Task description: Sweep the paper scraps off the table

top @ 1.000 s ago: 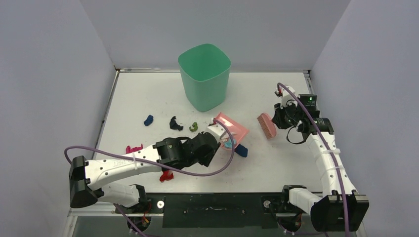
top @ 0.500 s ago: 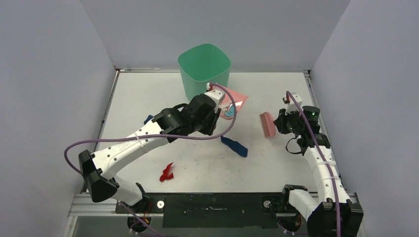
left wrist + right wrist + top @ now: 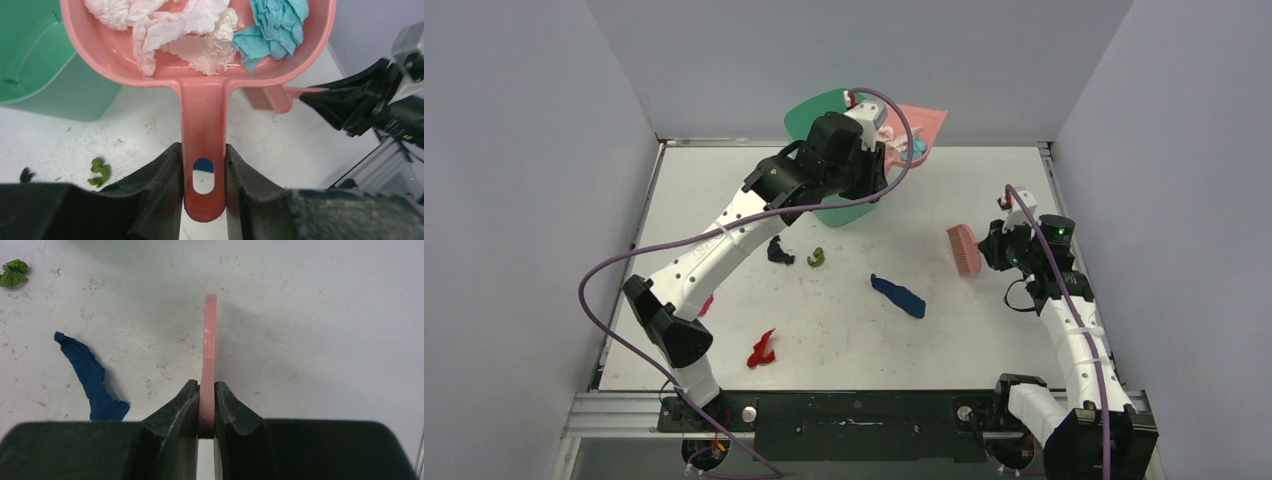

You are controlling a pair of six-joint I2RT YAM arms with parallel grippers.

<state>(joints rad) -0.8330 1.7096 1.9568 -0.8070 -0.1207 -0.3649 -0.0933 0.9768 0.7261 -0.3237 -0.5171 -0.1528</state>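
Above the table, left gripper clamps the dustpan, paper scraps just ahead.

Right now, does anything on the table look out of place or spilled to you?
Only leftovers lie loose on the table: a dark blue scrap mid-table, a green scrap, a black scrap and a red scrap near the front. The dustpan in the left gripper holds its load; nothing looks spilled.

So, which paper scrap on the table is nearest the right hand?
The long dark blue scrap, nearest the pink brush in the right hand; the green, black and red scraps lie farther left.
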